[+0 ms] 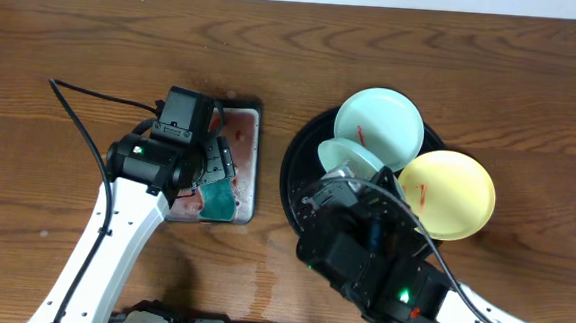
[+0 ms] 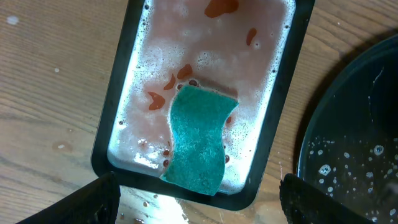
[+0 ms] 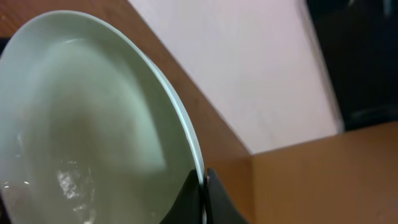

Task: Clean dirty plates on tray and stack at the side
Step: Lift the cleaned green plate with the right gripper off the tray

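Item 1, right gripper (image 3: 203, 191): jaws clamped on the rim of a pale plate (image 3: 81, 124). The rim sits between the two fingertips and the plate's body extends up and to the left of them, tilted on edge. From overhead this plate is over the left part of the round black tray (image 1: 296, 187).

Item 2, second pale plate (image 1: 381, 122): lies on the tray's far side and has a red streak.

Item 3, yellow plate (image 1: 451, 197): lies on the tray's right edge, overhanging it, with a red streak.

Item 4, left gripper (image 2: 199, 193): jaws wide apart and holding nothing, above a small rectangular tray (image 2: 109, 143) of pinkish foam. A teal sponge (image 2: 199, 140) lies in the tray just ahead of the jaws, roughly centred between the fingers.

Item 5, wooden table (image 1: 74, 48): carries both trays.
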Controlling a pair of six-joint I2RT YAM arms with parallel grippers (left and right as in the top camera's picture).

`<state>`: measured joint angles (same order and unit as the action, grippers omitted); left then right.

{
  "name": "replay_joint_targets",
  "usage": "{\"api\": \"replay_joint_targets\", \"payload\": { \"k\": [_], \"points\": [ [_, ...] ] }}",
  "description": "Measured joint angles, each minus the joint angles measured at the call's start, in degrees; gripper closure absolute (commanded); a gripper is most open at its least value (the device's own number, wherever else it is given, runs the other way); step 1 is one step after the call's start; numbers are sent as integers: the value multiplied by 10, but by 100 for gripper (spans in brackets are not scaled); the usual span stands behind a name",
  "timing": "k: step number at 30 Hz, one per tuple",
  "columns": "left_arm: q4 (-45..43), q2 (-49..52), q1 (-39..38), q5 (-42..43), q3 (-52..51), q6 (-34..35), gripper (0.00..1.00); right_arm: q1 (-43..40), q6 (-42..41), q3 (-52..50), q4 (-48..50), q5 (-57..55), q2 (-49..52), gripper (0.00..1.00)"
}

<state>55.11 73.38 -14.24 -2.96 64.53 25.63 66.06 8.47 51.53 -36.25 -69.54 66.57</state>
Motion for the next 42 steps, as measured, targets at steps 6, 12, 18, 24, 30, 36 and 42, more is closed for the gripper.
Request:
{"api": "replay_joint_targets", "payload": {
  "k": [6,12,18,24,30,36,42],
  "points": [
    [0,0,0,0,0,0,17,27,26,1,3,3,0,99],
    [0,0,0,0,0,0,18,27,28,1,3,8,0,99],
    [0,0,0,0,0,0,18,27,28,1,4,8,0,99],
    [0,0,0,0,0,0,17,27,23,1,5,8,0,99],
    [0,0,0,0,0,0,17,16,-36,1,-3,24,0,99],
    [0,0,0,0,0,0,18,-106,-167,2,-31,205,0,99],
    [0,0,0,0,0,0,18,-280,-228,2,-31,473,-8,99]
  ]
}}
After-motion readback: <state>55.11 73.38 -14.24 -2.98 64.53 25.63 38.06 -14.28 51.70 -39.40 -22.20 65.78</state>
